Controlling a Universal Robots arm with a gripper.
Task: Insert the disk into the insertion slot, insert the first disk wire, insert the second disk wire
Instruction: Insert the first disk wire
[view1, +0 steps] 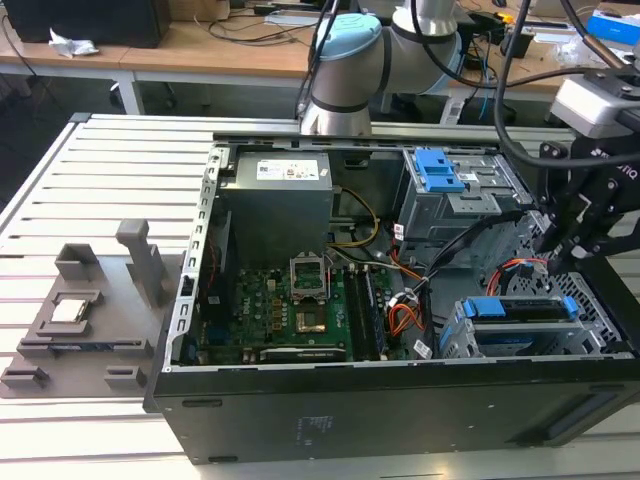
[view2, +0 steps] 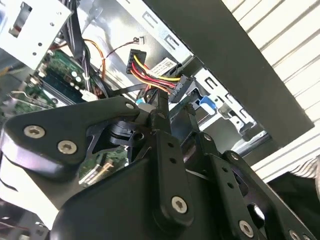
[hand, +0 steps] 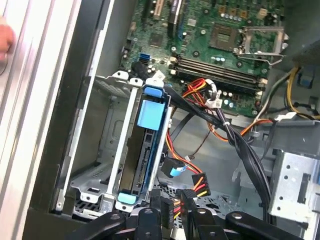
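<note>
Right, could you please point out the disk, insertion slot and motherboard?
the disk (hand: 141, 155): first wrist view, dark edge between blue rails.
the insertion slot (hand: 97, 150): first wrist view, bare inner wall.
the motherboard (view1: 270, 300): exterior view, green surface.

Exterior view high above the computer case (view1: 350, 410); wrist views close inside, coloured wires (view2: 155, 75) (hand: 196, 181) in both.

Table (view1: 60, 180): pale slatted metal top, lying under the claw (view1: 560, 262) and running well away from it toward the exterior view's left.
Slats (view2: 295, 45): bright ribbed strips near the claw in both wrist views.
Benches (view1: 150, 60): wood tops on white legs, well behind the claw across the back.
Bench clutter: loose cables (view1: 250, 30), crumpled white paper (view1: 72, 43), a blue box (view1: 612, 25) behind the claw.
Floor (view1: 60, 95): dark, under the benches.
Grey holders (view1: 80, 320): on the table, well apart from the claw.
Light: bright, even.
</note>
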